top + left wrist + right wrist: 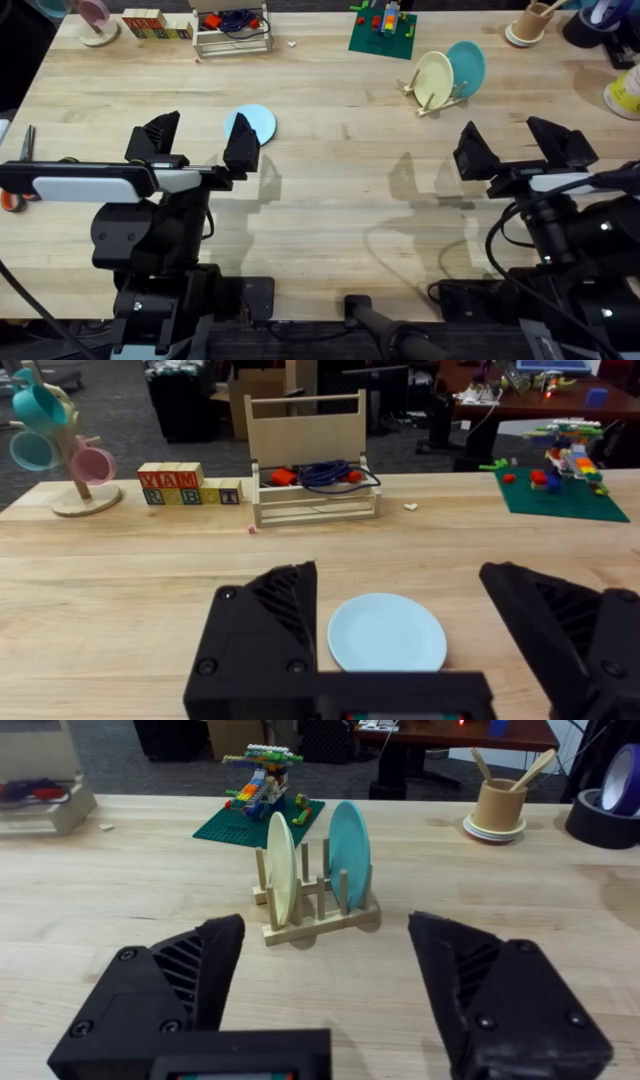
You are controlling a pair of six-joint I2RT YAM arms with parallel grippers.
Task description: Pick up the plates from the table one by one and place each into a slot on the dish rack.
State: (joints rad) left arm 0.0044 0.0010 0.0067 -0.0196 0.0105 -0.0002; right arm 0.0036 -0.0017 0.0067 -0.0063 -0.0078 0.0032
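The table (330, 200) spans the overhead frame. The dish rack (437, 100), upper right, is loaded with two plates. Left of centre, the blue plate (250, 124) lies flat on the table near the spread fingers of the left gripper (200, 145). The right gripper (520, 148) is spread too.

Sky-blue plate (250, 124); cream plate (433, 78), teal plate (466, 66); black pincers.

Beyond the far edge of the work surface lies a grey carpeted floor (150, 420) — dim, with dark furniture standing on it. A reddish-brown wooden desk (520, 400) stands at the back of the room on dark legs, small coloured items scattered across its top, and a cardboard box (262, 390) sits on the floor beside black cabinets or cases (185, 395). Light falls evenly from above — shadows are soft.
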